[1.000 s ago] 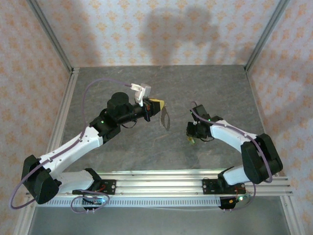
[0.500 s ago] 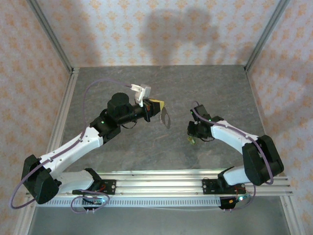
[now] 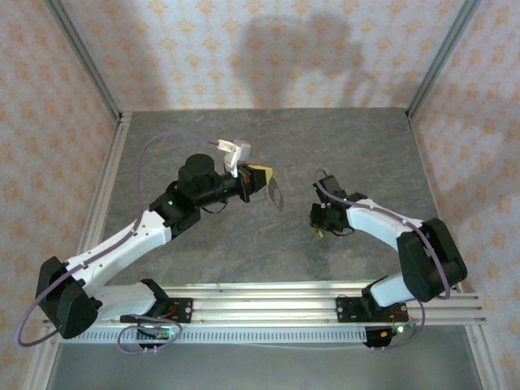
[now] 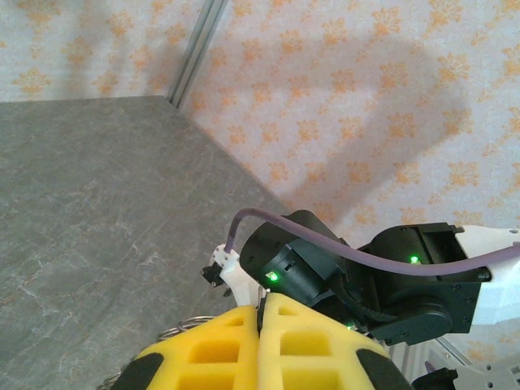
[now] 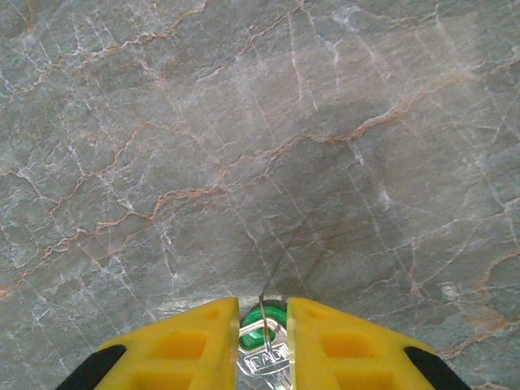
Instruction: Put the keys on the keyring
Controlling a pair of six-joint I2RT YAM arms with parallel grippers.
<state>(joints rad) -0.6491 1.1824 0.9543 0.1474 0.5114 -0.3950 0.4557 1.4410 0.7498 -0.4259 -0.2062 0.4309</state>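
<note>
The back half of the worktop [image 3: 325,138] lies bare from side to side, hemmed only by the patterned walls [image 3: 244,49] and metal corner posts [image 3: 85,65]. Across the middle stand the left claw [image 3: 266,180], pinched on the keyring [image 3: 277,196] that juts into the gap, and the right claw [image 3: 318,233], closing on the key [image 5: 264,335] low over the stone; a bare strip of worktop lies open between them.

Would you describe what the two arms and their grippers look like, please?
The left arm and right arm have white shells, black joints, green lights and a purple cable each. The left gripper and right gripper have yellow fingers with square recesses and black bases.
</note>
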